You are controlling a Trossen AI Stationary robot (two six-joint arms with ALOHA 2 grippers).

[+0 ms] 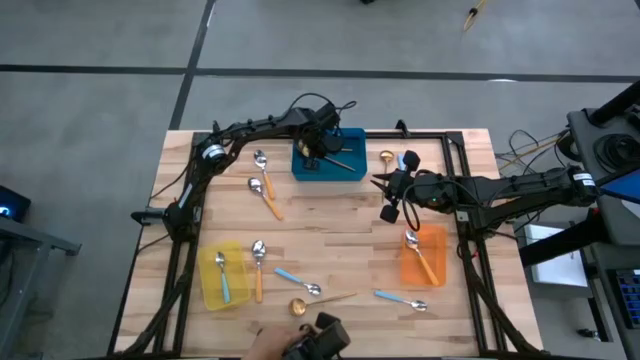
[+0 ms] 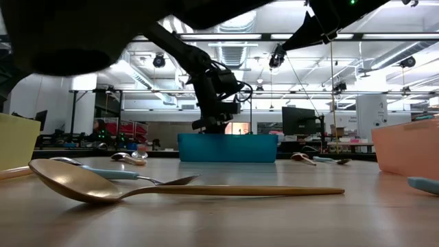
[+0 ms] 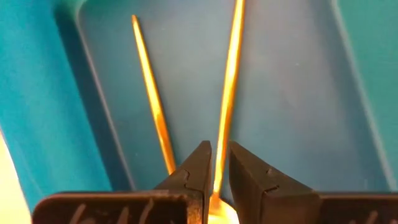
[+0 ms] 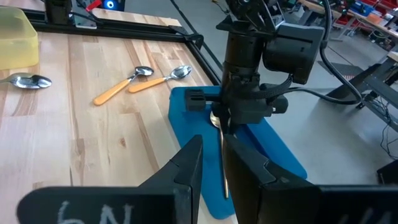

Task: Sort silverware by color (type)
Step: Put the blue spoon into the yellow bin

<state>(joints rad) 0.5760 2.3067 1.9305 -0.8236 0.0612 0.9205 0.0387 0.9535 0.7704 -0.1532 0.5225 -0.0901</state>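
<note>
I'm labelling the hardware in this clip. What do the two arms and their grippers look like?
Both arms are black, jointed, with black cables looped along them. The left gripper has a boxy black camera housing above it. The right gripper has two black wedge-shaped fingers and white handwritten marks on its base.

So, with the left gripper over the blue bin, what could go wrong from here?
1. The left gripper has a gold spoon between barely parted fingers; it might stick or drop crooked across the other gold spoon in the blue bin.
2. The right gripper waits close by; the arms could collide.
</note>
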